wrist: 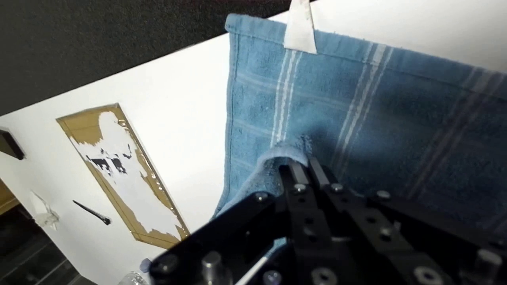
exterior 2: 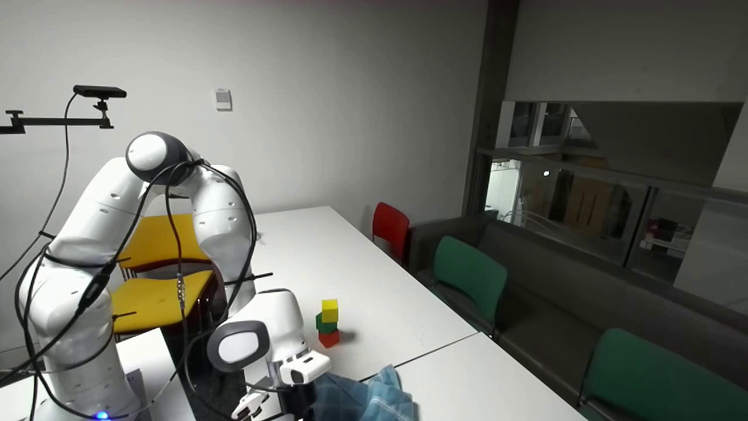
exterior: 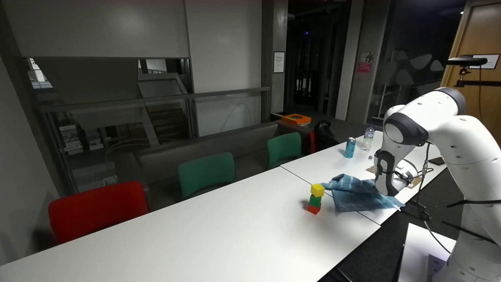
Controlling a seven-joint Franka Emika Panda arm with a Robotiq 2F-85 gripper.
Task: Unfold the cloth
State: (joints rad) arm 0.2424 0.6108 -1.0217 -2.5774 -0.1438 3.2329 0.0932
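The blue cloth [wrist: 257, 99] lies on the white table [exterior: 235, 219], one corner poking over the table's edge. The gripper [wrist: 303, 163] pinches a fold of it. Near the cloth, in from that edge, stands a block tower [exterior: 315, 200]: yellow on green on red.

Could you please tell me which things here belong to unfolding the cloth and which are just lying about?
For the job: blue cloth; gripper.
Just lying about: yellow block; green block; red block; blue can; clear bottle; brown and white board.
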